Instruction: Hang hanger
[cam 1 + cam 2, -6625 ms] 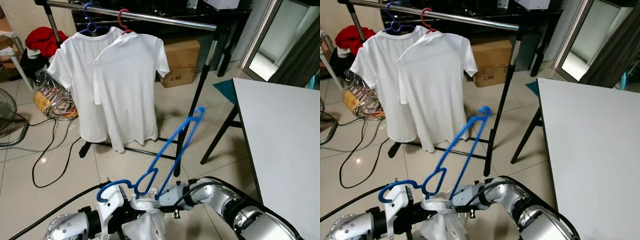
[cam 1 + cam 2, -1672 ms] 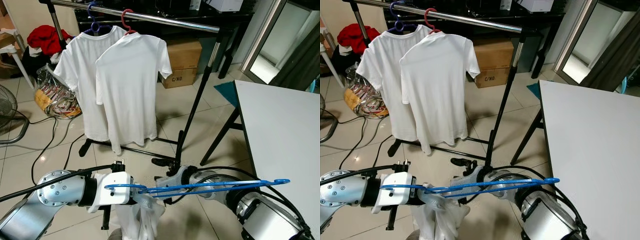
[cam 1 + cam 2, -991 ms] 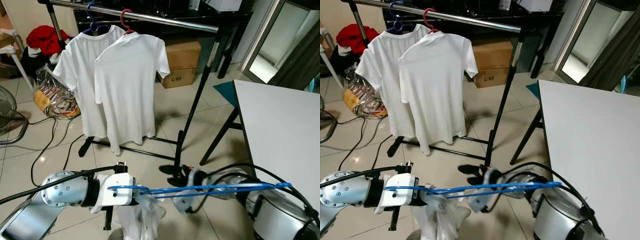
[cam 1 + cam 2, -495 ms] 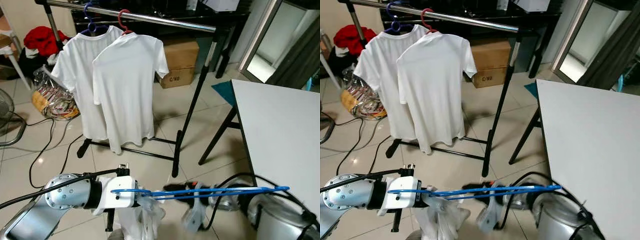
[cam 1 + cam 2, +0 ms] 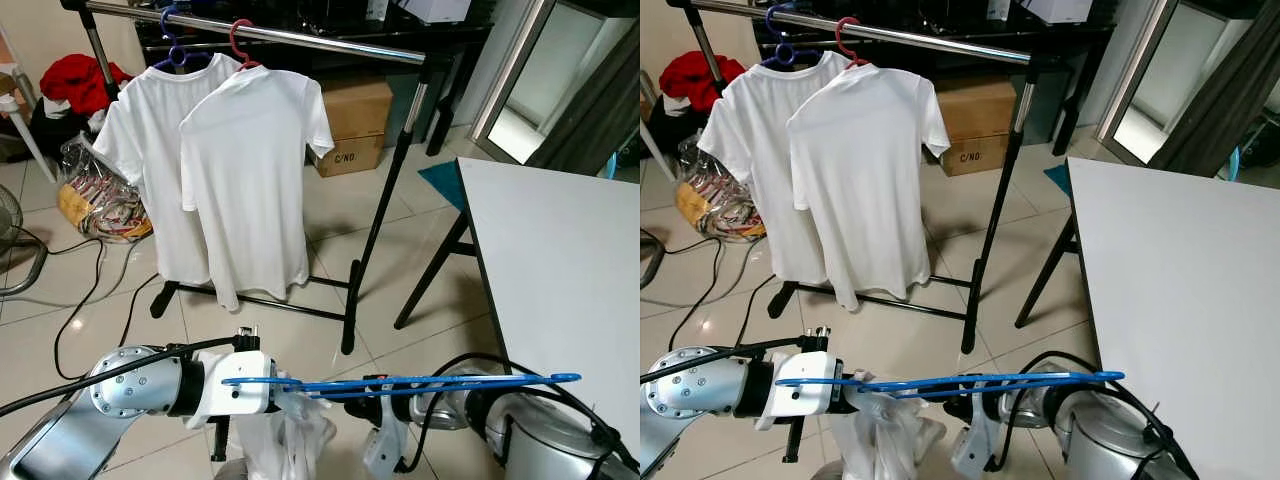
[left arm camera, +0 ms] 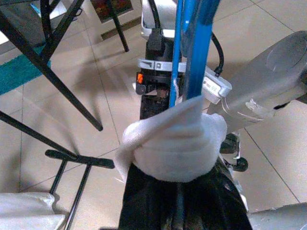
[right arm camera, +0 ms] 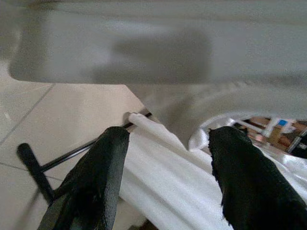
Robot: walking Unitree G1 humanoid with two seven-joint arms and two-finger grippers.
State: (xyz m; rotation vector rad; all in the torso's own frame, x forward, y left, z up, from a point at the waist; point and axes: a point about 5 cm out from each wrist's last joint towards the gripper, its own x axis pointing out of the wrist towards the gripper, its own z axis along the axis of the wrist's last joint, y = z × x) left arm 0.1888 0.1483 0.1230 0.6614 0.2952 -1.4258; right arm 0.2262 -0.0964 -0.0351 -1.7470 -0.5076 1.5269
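Observation:
A blue hanger (image 5: 420, 381) lies level at the bottom of the head views, with a bunched white garment (image 5: 285, 430) hanging from its hook end. My left gripper (image 5: 278, 392) is shut on that hook end through the cloth. The left wrist view has the blue hanger (image 6: 192, 52) running out of the white garment (image 6: 175, 148). My right gripper (image 5: 352, 388) sits just under the hanger, open, holding nothing. In the right wrist view its fingers (image 7: 103, 163) stand wide apart, facing white cloth (image 7: 168, 177). Ahead is the rack's rail (image 5: 300, 35).
Two white T-shirts (image 5: 250, 170) hang on the rail's left half from a purple hanger (image 5: 172, 25) and a red hanger (image 5: 240, 35). A white table (image 5: 560, 260) fills the right. A cardboard box (image 5: 352, 125), red clothes (image 5: 75, 80), a bag (image 5: 90, 195) and cables lie on the floor.
The hanger dropped from a steep tilt to level. My right gripper let go of it, drew away to the right and now sits under it. The camera shifted slightly.

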